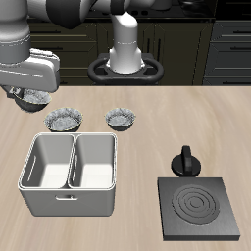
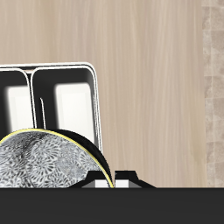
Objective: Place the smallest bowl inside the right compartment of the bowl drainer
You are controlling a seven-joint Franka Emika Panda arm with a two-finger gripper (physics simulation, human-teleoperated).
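My gripper (image 1: 29, 93) hangs at the back of the table, behind the bowl drainer (image 1: 71, 186), and is shut on the rim of the smallest bowl (image 1: 33, 98), a speckled grey-white bowl just under my hand. In the wrist view that bowl (image 2: 39, 166) fills the space close to my gripper (image 2: 109, 179), and only the tips of both fingers show at its rim. The bowl drainer (image 2: 92, 96), a light grey tub with two deep wells, lies beyond the bowl, and both wells look empty.
Two more speckled bowls stand behind the drainer: a wider one (image 1: 64, 120) and another (image 1: 122, 119). A black square stove plate (image 1: 201, 206) lies near the front edge, with a black knob (image 1: 184, 162) just behind it.
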